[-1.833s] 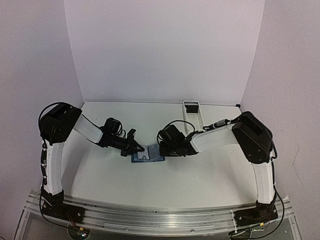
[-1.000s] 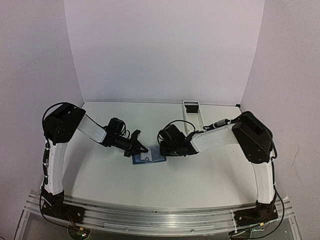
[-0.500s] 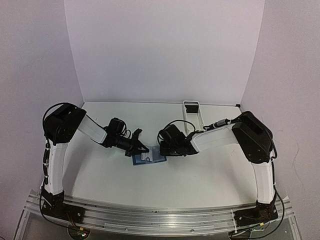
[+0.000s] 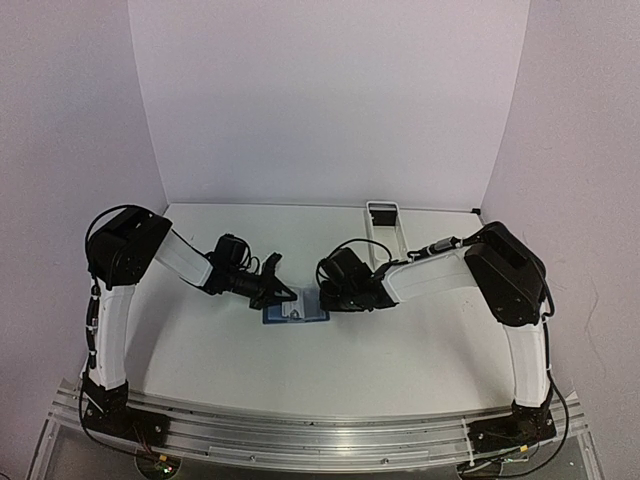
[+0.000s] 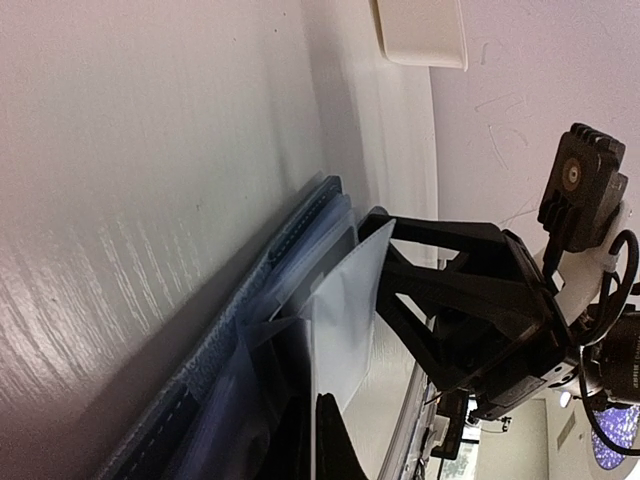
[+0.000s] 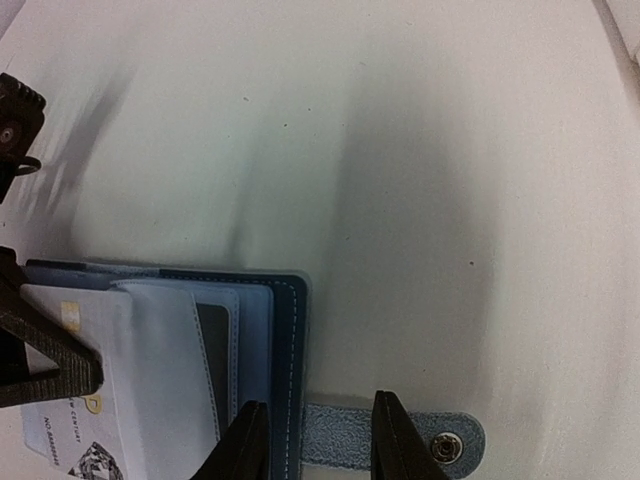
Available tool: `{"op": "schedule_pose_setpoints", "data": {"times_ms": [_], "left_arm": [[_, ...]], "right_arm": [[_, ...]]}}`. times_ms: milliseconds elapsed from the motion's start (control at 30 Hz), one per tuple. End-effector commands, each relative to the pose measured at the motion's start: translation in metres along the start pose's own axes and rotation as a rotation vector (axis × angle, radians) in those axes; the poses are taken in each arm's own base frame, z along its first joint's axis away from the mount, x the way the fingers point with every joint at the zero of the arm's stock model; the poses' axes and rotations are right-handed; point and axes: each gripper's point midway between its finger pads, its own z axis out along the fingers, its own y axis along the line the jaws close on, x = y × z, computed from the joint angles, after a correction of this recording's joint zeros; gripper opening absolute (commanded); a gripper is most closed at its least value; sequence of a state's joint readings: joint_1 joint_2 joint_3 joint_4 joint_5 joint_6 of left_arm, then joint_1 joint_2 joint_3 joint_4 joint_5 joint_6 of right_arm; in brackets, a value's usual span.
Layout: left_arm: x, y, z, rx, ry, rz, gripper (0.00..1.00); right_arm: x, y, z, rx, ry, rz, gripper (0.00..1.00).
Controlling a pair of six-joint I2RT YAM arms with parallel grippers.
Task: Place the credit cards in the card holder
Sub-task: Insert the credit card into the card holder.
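The blue card holder [image 4: 300, 313] lies open on the table between the arms. It also shows in the right wrist view [image 6: 288, 340], with its strap and snap [image 6: 448, 446] to the right. My left gripper [image 4: 281, 294] is shut on a pale credit card [image 5: 345, 305], held edge-on at the holder's clear sleeves [image 5: 240, 340]. In the left wrist view my left gripper [image 5: 313, 402] sits at the bottom edge. The card also shows in the right wrist view [image 6: 75, 395]. My right gripper [image 6: 320, 402] is open, with one finger on the holder's right edge and the other on the strap [image 6: 345, 445].
A long white tray [image 4: 384, 220] stands at the back right, behind my right arm, and shows in the left wrist view [image 5: 420, 30]. My two grippers [image 4: 325, 297] are close together over the holder. White walls close the table on three sides.
My left gripper has moved slightly right with the card, still over the holder's open sleeves. My right gripper has stayed on the holder's right edge.
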State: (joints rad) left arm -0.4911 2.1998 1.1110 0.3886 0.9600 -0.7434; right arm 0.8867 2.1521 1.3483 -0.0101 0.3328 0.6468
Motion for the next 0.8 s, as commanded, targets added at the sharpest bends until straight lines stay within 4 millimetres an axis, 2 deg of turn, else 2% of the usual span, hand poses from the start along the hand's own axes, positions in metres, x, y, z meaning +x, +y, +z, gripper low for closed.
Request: {"op": "schedule_pose_setpoints", "data": {"times_ms": [0, 100, 267, 367, 433, 500, 600, 667, 767], "left_arm": [[-0.008, 0.009, -0.002, -0.007, -0.046, 0.006, 0.0], [-0.005, 0.01, 0.001, -0.012, -0.041, -0.004, 0.0], [0.006, 0.006, 0.022, -0.025, 0.011, 0.005, 0.0], [0.0, 0.005, 0.025, -0.051, 0.013, 0.006, 0.01], [-0.004, 0.01, 0.023, -0.118, 0.023, 0.006, 0.1], [-0.002, 0.015, 0.017, -0.206, 0.048, -0.028, 0.25], [-0.009, 0.01, 0.006, -0.305, 0.039, -0.038, 0.49], [-0.014, 0.006, 0.001, -0.362, 0.032, -0.036, 0.57], [-0.015, 0.003, -0.004, -0.434, 0.048, -0.049, 0.64]], "right_arm": [[0.032, 0.007, 0.005, -0.049, 0.125, -0.002, 0.32], [0.034, 0.01, 0.006, -0.061, 0.135, 0.001, 0.32], [0.036, 0.017, 0.009, -0.086, 0.155, 0.006, 0.32], [0.035, 0.016, 0.006, -0.083, 0.149, 0.016, 0.32], [0.033, 0.014, 0.004, -0.076, 0.139, 0.015, 0.32], [0.031, 0.013, 0.002, -0.069, 0.129, 0.008, 0.32], [0.028, 0.011, 0.0, -0.061, 0.117, -0.002, 0.32], [0.027, 0.011, 0.0, -0.06, 0.113, -0.006, 0.32], [0.025, 0.012, -0.001, -0.063, 0.109, -0.01, 0.32]]}}
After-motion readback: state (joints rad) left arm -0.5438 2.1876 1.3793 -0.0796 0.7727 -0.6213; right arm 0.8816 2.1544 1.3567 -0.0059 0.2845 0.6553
